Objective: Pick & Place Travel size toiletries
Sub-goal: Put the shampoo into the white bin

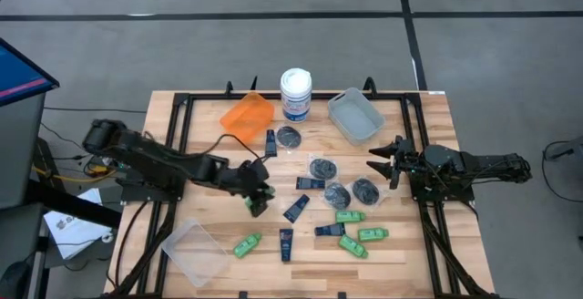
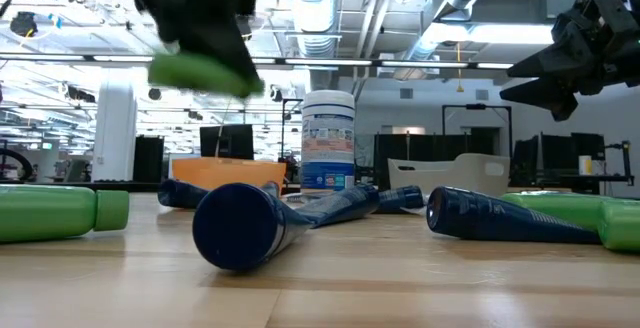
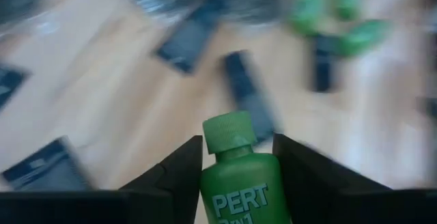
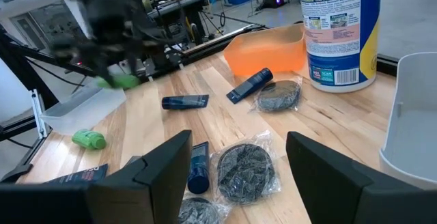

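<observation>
My left gripper (image 1: 260,197) is shut on a bright green little bottle (image 3: 235,179), held in the air over the table's middle left; the low view shows the bottle (image 2: 200,73) well above the wood. More travel size toiletries lie on the table: green bottles (image 1: 246,244) (image 1: 361,234), dark navy tubes (image 1: 295,209) (image 1: 286,242) and round grey sponges in clear bags (image 1: 322,167) (image 1: 365,190). At the table's right edge my right gripper (image 4: 235,162) hangs open and holds nothing. My left gripper pinches the green bottle's body (image 3: 205,183) between its two fingers (image 3: 174,176), one on each side just behind the shoulder. The bottle lies along the fingers, and its cap (image 3: 229,131) sticks out past their tips. The fingers slant downward. The bottle is lifted clear of the table.
An orange bin (image 1: 247,114), a white tub with a blue label (image 1: 295,94) and a grey bin (image 1: 355,115) stand along the far side. A clear bin (image 1: 194,251) sits near the front left corner, just left of a lying green bottle.
</observation>
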Controlling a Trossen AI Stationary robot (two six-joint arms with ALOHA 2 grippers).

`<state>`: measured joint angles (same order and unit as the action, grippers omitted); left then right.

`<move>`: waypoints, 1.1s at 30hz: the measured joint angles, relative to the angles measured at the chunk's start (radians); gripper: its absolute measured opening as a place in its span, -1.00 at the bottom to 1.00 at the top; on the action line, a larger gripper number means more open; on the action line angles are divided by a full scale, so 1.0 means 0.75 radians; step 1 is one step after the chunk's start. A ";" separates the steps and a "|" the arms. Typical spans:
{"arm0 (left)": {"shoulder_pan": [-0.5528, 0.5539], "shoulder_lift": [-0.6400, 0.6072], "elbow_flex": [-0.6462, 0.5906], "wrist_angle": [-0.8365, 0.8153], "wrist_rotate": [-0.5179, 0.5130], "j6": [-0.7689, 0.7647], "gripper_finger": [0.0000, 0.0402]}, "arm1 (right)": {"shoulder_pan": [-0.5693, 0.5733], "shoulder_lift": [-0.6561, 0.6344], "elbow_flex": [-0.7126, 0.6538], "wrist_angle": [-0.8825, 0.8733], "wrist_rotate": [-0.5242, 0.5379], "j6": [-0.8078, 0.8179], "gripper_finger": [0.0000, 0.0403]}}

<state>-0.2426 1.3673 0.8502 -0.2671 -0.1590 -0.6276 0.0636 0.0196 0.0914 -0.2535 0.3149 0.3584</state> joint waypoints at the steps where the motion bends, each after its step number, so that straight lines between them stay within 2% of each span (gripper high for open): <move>1: -0.021 -0.042 0.000 -0.013 0.031 0.015 -0.24 | 0.000 0.000 0.000 0.000 0.000 0.000 0.14; 6: -0.166 -0.191 0.001 -0.063 0.129 0.007 -0.21 | 0.000 0.000 0.000 0.000 0.000 0.000 0.14; 10: -0.290 -0.228 0.001 -0.068 0.128 -0.140 -0.17 | 0.000 0.000 0.000 0.000 0.000 0.000 0.14; 16: -0.450 -0.191 0.001 -0.082 0.125 -0.401 -0.23 | 0.000 0.000 0.000 0.000 0.000 0.000 0.14; 21: -0.557 -0.149 0.001 -0.134 0.102 -0.593 -0.20 | 0.000 0.000 0.000 0.001 0.000 0.000 0.14; 33: -0.795 -0.133 0.001 -0.415 0.059 -1.070 -0.20 | 0.000 0.000 0.000 0.001 0.000 0.000 0.14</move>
<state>-0.8392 1.2675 0.8509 -0.5783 -0.1151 -1.4305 0.0638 0.0196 0.0914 -0.2531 0.3149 0.3584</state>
